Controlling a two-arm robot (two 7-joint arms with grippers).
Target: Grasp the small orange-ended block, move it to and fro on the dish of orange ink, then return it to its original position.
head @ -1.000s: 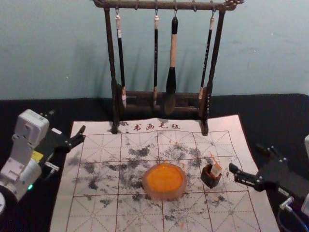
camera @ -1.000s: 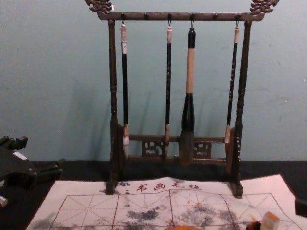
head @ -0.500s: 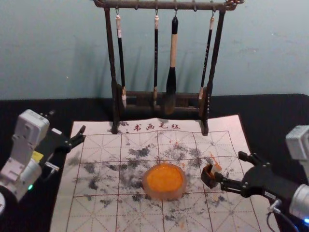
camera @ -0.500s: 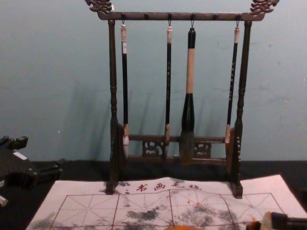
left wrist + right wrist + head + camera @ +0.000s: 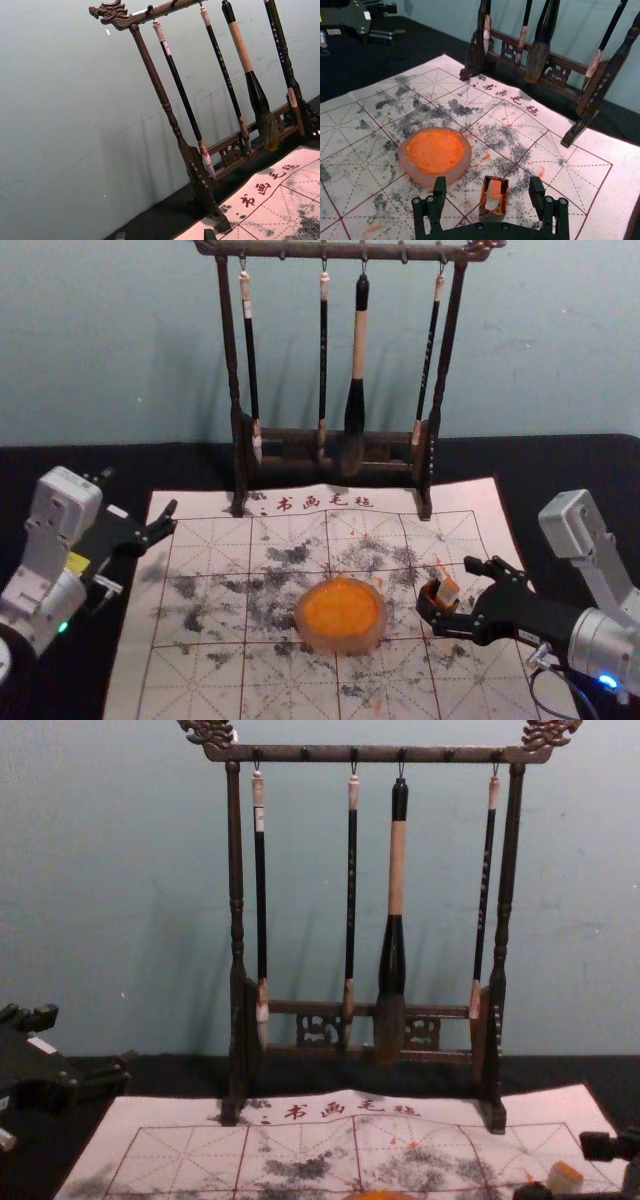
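Note:
The small pale block [image 5: 447,592] leans in a dark, orange-stained little box [image 5: 428,602] right of the orange ink dish [image 5: 341,612]. In the right wrist view the block [image 5: 491,203] has an orange end, and the ink dish [image 5: 434,156] lies beyond one finger. My right gripper [image 5: 449,586] is open at the box. From its own wrist camera, the right gripper [image 5: 487,184] has a finger on either side of the box, with gaps between. My left gripper [image 5: 139,492] stays parked, open, at the mat's left edge; its tips show in the left wrist view [image 5: 164,235].
A dark wooden rack [image 5: 236,390] with several hanging brushes stands at the mat's back edge, before the wall. The white gridded mat [image 5: 200,680], marked with ink smudges, lies on the black table [image 5: 60,465].
My right gripper has come in leftward from the right side and turned, so its fingers now stand around the box and block. My left arm has stayed still.

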